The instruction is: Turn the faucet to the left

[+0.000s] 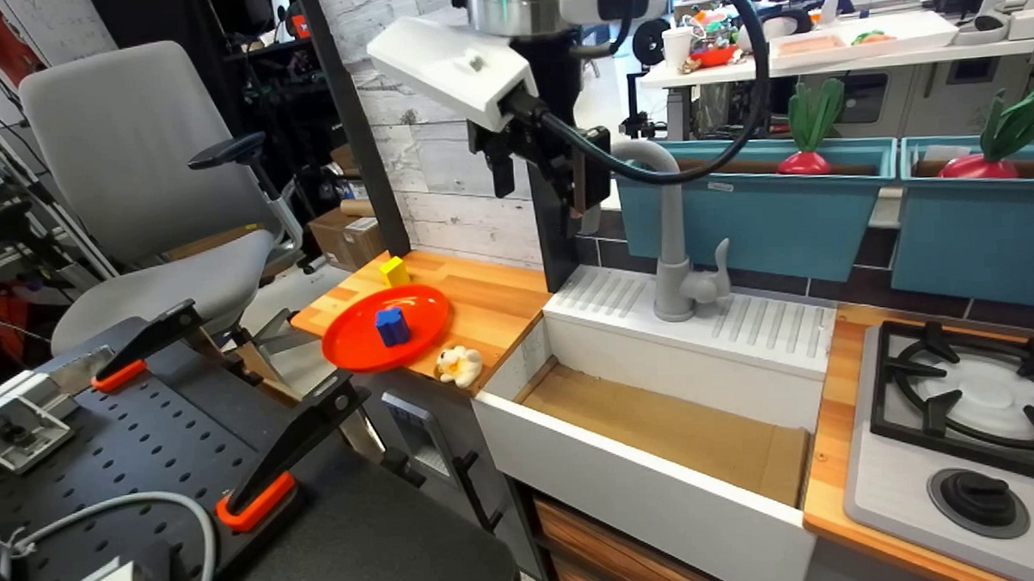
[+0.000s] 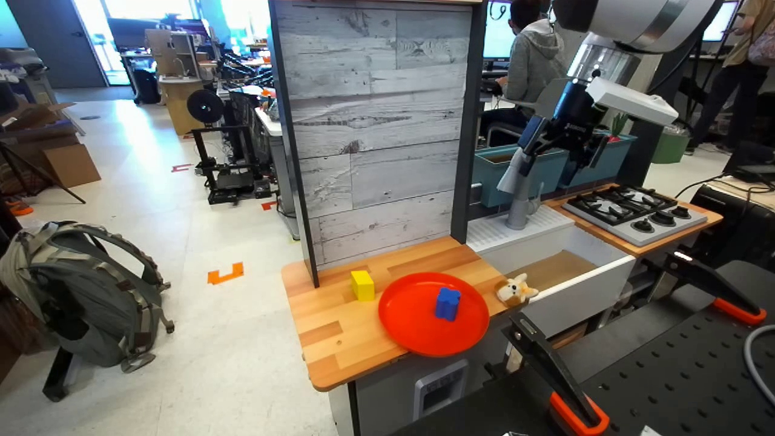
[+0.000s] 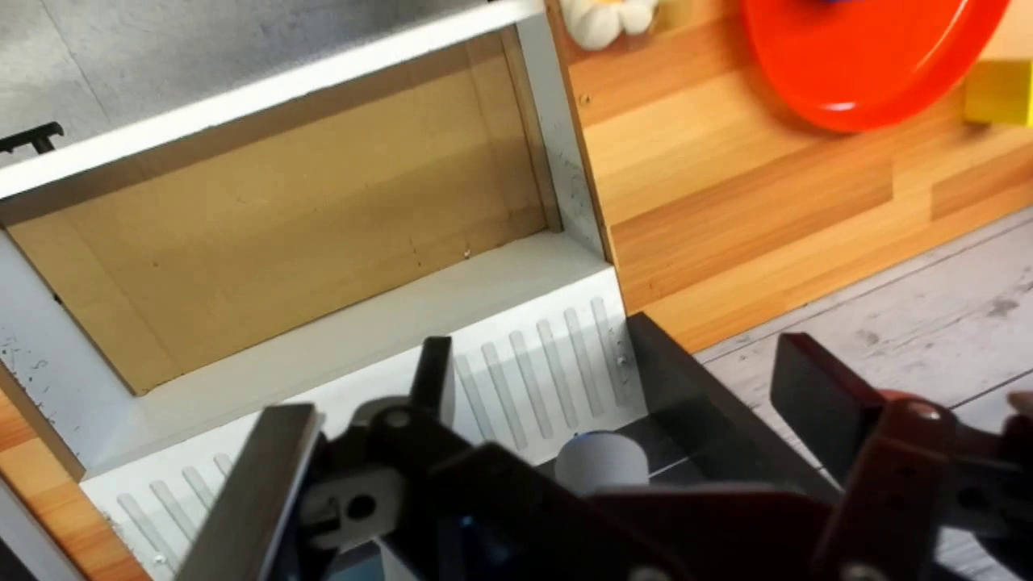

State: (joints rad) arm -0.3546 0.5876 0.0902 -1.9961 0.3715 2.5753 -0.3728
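Faucet (image 1: 671, 221) near wooden counter (image 1: 493, 293); beyond, someone (image 2: 531, 63) apparently seated.

The faucet (image 1: 672, 221) looks matt and smooth, the plate (image 2: 405, 312) glossy plastic. The desk (image 2: 333, 357) is smooth wood; the wall panel (image 2: 375, 121) looks like rough planks. Matt cardboard (image 1: 659, 419) lines the sink (image 1: 627, 493); the toy dog (image 2: 514, 289) seems plush cloth.

The arm (image 2: 633, 23) has a silver collar (image 1: 514, 8), black gripper (image 1: 541, 192), white boxy housing (image 1: 445, 68) and dark cable (image 1: 763, 67).
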